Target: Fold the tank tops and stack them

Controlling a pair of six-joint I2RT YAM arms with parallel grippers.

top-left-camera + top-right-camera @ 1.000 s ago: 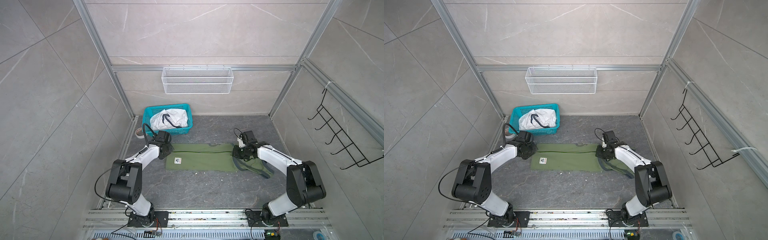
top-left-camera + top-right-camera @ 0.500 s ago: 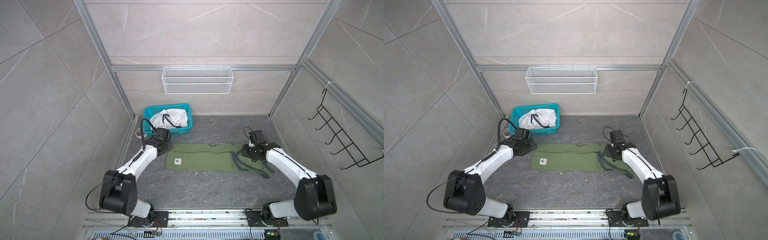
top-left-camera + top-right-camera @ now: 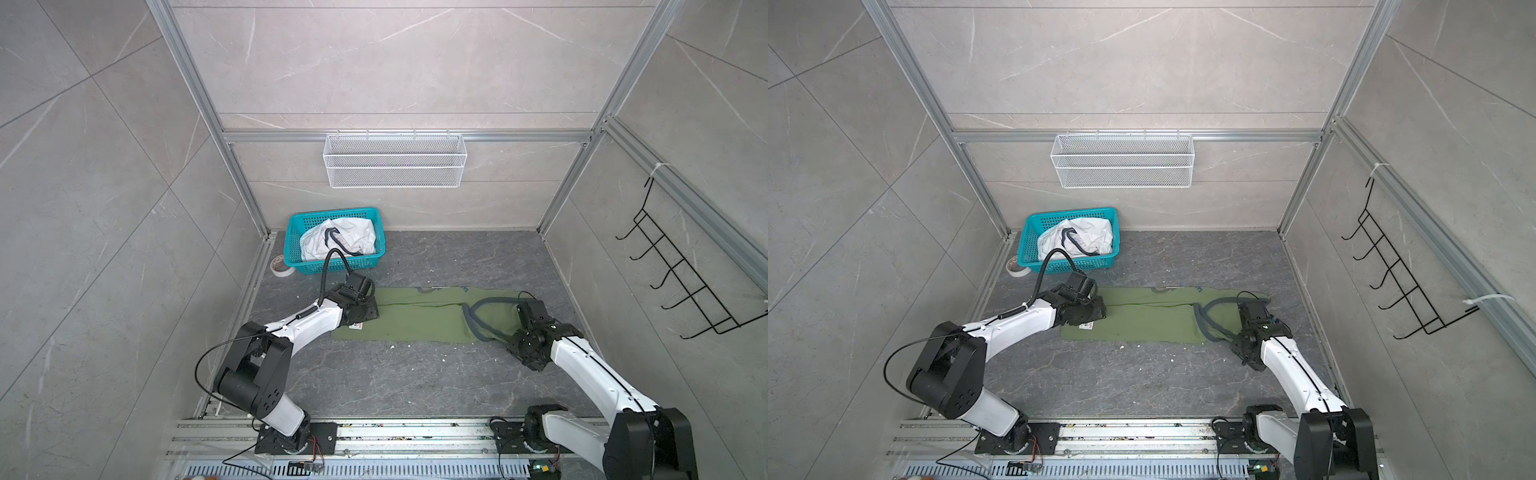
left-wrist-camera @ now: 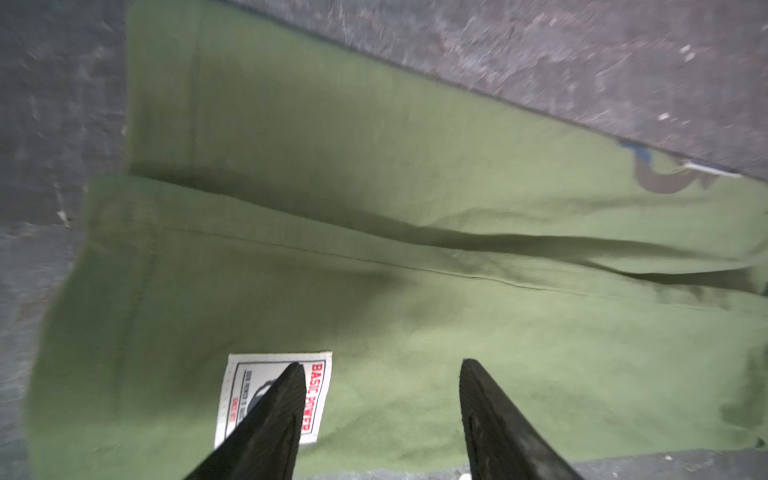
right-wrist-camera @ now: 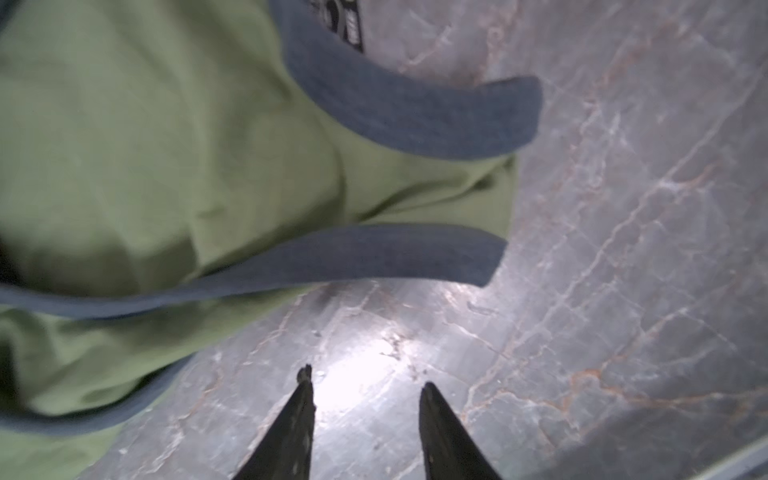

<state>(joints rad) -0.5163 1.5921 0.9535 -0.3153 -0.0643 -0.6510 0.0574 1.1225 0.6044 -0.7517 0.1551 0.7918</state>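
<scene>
The olive green tank top (image 3: 415, 322) (image 3: 1142, 322) lies flat on the grey floor, folded lengthwise, with its grey-trimmed straps (image 3: 478, 316) (image 5: 374, 257) at the right end. My left gripper (image 4: 381, 365) (image 3: 370, 319) (image 3: 1098, 316) hovers open over the hem end, one finger above a white sewn label (image 4: 320, 395). My right gripper (image 5: 367, 378) (image 3: 524, 328) (image 3: 1250, 328) is open over bare floor just beside the straps and holds nothing. The white tank top (image 3: 338, 243) (image 3: 1075, 241) sits crumpled in the teal basket.
A teal basket (image 3: 374, 216) (image 3: 1113, 214) stands at the back left, with a roll of tape (image 3: 282, 266) beside it. A white wire shelf (image 3: 395, 166) hangs on the back wall and a black hook rack (image 3: 681, 286) on the right wall. Metal rails (image 3: 415, 432) run along the front.
Both grippers have opened and let go of the green tank top. The right gripper has drawn back rightwards off the straps. The left gripper has shifted rightwards, toward the middle of the top.
</scene>
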